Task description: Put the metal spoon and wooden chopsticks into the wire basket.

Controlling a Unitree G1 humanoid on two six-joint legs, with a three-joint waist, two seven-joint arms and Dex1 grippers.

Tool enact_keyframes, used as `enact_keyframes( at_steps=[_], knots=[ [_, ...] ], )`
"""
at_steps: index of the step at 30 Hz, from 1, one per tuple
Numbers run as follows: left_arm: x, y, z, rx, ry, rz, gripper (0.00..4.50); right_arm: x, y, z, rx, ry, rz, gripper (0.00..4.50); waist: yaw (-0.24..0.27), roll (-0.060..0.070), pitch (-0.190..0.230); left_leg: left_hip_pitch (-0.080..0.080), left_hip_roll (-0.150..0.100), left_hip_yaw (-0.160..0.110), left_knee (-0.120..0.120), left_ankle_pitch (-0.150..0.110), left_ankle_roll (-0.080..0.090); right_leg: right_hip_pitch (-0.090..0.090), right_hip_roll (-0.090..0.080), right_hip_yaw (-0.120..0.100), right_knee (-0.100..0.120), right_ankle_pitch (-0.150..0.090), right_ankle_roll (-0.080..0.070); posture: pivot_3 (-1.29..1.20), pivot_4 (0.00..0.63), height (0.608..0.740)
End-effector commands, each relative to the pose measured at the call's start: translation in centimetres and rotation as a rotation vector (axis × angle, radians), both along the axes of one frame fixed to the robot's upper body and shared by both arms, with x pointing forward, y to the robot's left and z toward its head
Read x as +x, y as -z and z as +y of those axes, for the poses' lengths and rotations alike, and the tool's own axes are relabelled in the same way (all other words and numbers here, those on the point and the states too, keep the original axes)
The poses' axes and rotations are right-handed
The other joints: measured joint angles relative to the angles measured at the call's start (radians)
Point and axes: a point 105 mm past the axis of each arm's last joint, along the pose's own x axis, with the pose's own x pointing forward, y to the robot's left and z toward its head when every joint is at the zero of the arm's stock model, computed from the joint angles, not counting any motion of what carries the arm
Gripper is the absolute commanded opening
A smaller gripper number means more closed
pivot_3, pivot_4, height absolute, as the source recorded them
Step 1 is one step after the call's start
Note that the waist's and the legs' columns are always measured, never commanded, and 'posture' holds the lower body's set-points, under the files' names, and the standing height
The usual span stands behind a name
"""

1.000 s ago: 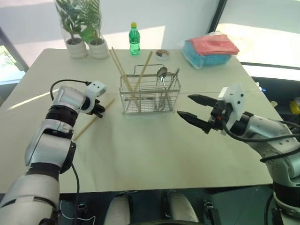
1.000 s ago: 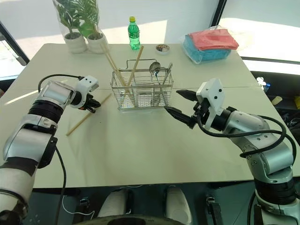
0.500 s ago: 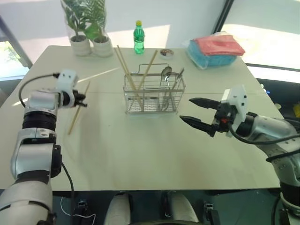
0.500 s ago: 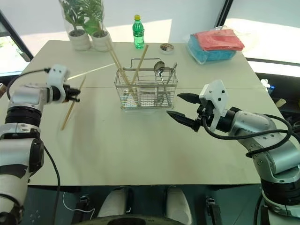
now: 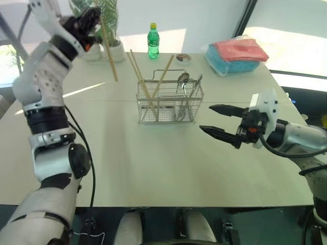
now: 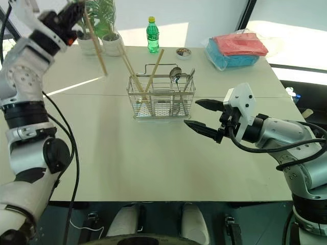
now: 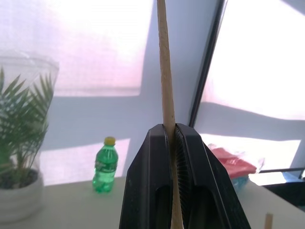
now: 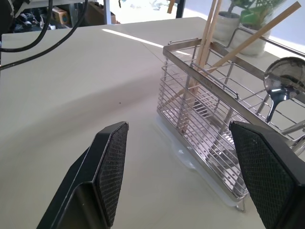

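Note:
The wire basket [image 5: 164, 109] stands mid-table with several wooden chopsticks [image 5: 138, 71] leaning in its left part and the metal spoon [image 5: 183, 79] upright in its right part. My left gripper [image 5: 90, 18] is raised high over the table's far left, shut on one more wooden chopstick [image 5: 108, 53] that slants steeply down from it, clear of the table. In the left wrist view the fingers [image 7: 147, 181] pinch that stick [image 7: 164, 71]. My right gripper [image 5: 206, 118] hovers open and holds nothing, just right of the basket, pointing at it [image 8: 205, 95].
A green bottle [image 5: 152, 40], potted plants [image 5: 109, 50] and a small dish [image 5: 184, 57] stand at the table's far edge. A blue and pink cloth stack [image 5: 236, 53] lies at the far right. The near half of the table is bare.
My left arm has swung up from near the table with the chopstick in its grip, turning the stick from lying low to hanging steeply. The right gripper has stayed put.

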Motion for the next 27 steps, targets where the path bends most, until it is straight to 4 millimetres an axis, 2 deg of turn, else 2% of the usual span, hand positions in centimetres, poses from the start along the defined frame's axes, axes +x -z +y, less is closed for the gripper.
enact_keyframes(
  at_steps=[1,4,8,15,18,21,25,27],
  knots=[
    [-0.4,-1.9,-4.1,0.01,0.101,-0.097,0.02,-0.3,-1.5,0.0,-0.001,0.018,-0.077,3.52,0.004,0.0,0.0,0.0,0.0,0.0,0.0,0.0,0.0,0.0,0.0,0.0,0.0,0.0,0.0,0.0,0.15,0.723],
    [0.1,-1.2,-5.6,0.02,0.127,-0.084,0.02,-0.2,-1.5,-0.1,0.008,0.041,-0.084,3.52,0.001,0.0,0.0,0.0,0.0,0.0,0.001,0.0,0.0,0.002,0.0,0.0,-0.001,0.0,0.0,0.0,0.15,0.723],
    [0.7,1.2,-7.5,0.092,0.141,-0.072,0.02,-0.5,-1.5,-0.1,0.019,0.06,-0.088,3.52,-0.002,0.001,0.001,0.0,0.0,0.0,0.001,0.0,0.0,0.001,0.0,0.0,-0.001,0.0,0.0,0.0,0.15,0.723],
    [1.2,5.3,-9.1,0.162,0.131,-0.043,0.02,-0.4,-1.6,-0.5,0.038,0.112,-0.09,3.52,0.0,0.001,0.001,0.0,0.0,-0.001,0.0,0.0,0.0,0.001,0.001,0.0,-0.001,0.0,0.0,0.0,0.15,0.723],
    [1.2,6.6,-9.6,0.157,0.146,-0.012,1.0,-0.2,-1.6,-0.8,0.044,0.135,-0.09,3.52,0.001,0.001,0.001,0.0,0.0,-0.001,0.0,0.0,0.0,0.001,0.001,0.0,-0.001,0.0,0.0,0.0,0.15,0.723],
    [1.0,7.1,-9.7,0.104,0.164,0.013,2.45,0.1,-1.8,-1.1,0.049,0.15,-0.09,3.52,0.001,0.001,0.001,0.0,0.0,-0.001,0.0,0.0,0.0,0.001,0.001,0.0,-0.002,0.0,-0.001,0.0,0.15,0.723],
    [0.7,6.5,-9.2,0.045,0.146,0.013,4.43,0.5,-1.9,-1.2,0.05,0.159,-0.094,3.52,0.001,0.001,0.001,0.0,0.0,-0.001,0.0,0.0,0.0,0.001,0.001,0.0,-0.002,0.0,0.0,0.0,0.15,0.723],
    [0.5,5.7,-8.4,0.016,0.126,0.012,4.43,0.9,-1.9,-1.3,0.046,0.159,-0.097,3.52,-0.001,0.001,0.001,0.0,0.0,-0.001,0.0,0.0,0.0,0.001,0.001,0.0,-0.002,0.0,0.0,0.0,0.15,0.723]
  ],
)
